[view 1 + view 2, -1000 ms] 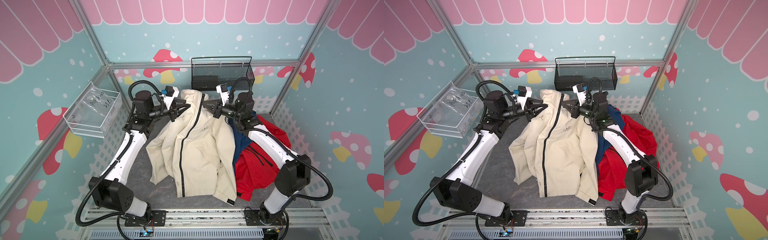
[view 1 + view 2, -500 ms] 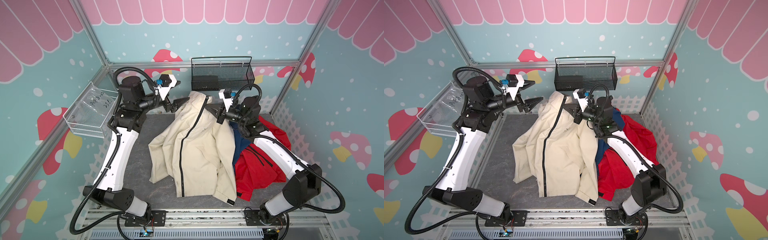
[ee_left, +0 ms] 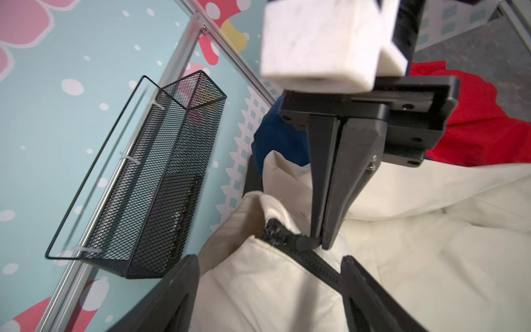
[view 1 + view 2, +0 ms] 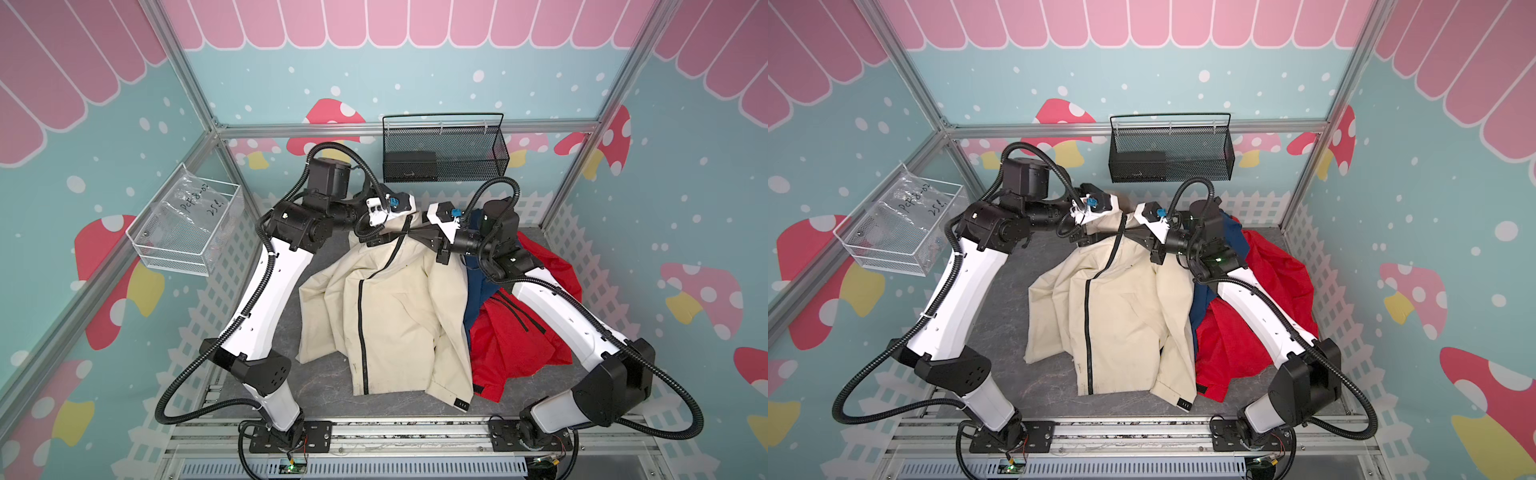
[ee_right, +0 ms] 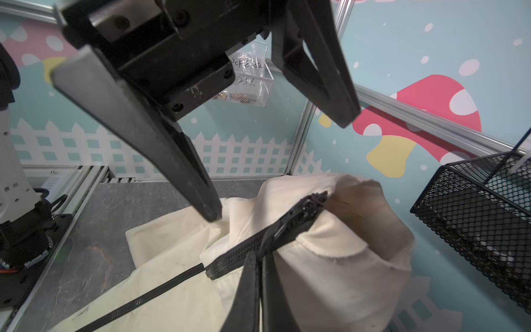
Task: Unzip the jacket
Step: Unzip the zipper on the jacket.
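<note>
Jacket: I've got the cream jacket [image 4: 399,316] lying front-up in the middle of the table [image 4: 324,399], hem toward the arm bases, collar raised at the far end.
Zip: the black zip [image 4: 1088,328] runs from hem to collar, and in both top views I read it as closed all the way.
Pull: the pull [image 3: 304,243] sits near the collar top, sticking out to one side.
Right gripper: the right gripper [image 5: 260,258] has its fingers pressed together, pinching that pull. The left wrist view shows the tips nipped right on it.
Left gripper: the left gripper [image 3: 270,258] has its fingers spread wide and grips nothing. They straddle the collar, one on each side of the zip.
Left fingertip: in the right wrist view one fingertip [image 5: 211,214] is down at the cream cloth beside the zip. Touching or just clear, I can't tell. The other hangs in the air.
Arms: both reach in from the sides and meet over the collar, grippers just beside each other.
Red coat: the red coat [image 4: 523,332] is bunched on the right, under my right arm.
Blue cloth: the blue cloth [image 4: 473,286] lies between jacket and red coat.
Basket: the black mesh basket [image 4: 444,158] is on the back wall, with a dark box inside.
Bin: the clear bin [image 4: 187,232] is on the left wall and holds a plastic bag.
</note>
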`<state>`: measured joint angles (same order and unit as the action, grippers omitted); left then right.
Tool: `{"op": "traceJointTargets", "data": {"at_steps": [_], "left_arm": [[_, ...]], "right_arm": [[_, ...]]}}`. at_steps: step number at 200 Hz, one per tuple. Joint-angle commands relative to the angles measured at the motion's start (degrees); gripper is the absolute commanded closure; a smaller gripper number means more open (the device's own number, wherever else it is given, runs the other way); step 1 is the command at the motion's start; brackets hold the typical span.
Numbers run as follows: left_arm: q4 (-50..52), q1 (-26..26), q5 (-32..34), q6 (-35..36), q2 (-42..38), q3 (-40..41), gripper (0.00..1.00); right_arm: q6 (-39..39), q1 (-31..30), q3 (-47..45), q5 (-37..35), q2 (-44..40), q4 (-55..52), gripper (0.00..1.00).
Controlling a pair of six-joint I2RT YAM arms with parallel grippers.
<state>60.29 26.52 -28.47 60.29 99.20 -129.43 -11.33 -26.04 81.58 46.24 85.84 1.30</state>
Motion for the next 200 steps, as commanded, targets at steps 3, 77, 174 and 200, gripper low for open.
{"op": "traceJointTargets", "data": {"at_steps": [3, 77, 174, 200], "left_arm": [[4.1, 0.3, 2.2, 7.2, 0.3, -1.1, 0.21], [3.0, 0.0, 1.5, 9.3, 2.3, -1.0, 0.39], [6.9, -2.8, -8.1, 9.1, 6.0, -2.0, 0.37], [9.1, -2.7, -7.6, 9.6, 7.0, -2.3, 0.44]], "right_arm": [[-7.5, -0.4, 1.8, 2.6, -0.9, -3.4, 1.00], [-8.9, -0.9, 1.1, 4.1, -0.8, -3.3, 1.00], [-11.1, -1.4, 2.1, 5.2, -0.1, -5.8, 1.00], [-11.4, -1.4, 2.0, 5.1, -0.5, -6.2, 1.00]]}}
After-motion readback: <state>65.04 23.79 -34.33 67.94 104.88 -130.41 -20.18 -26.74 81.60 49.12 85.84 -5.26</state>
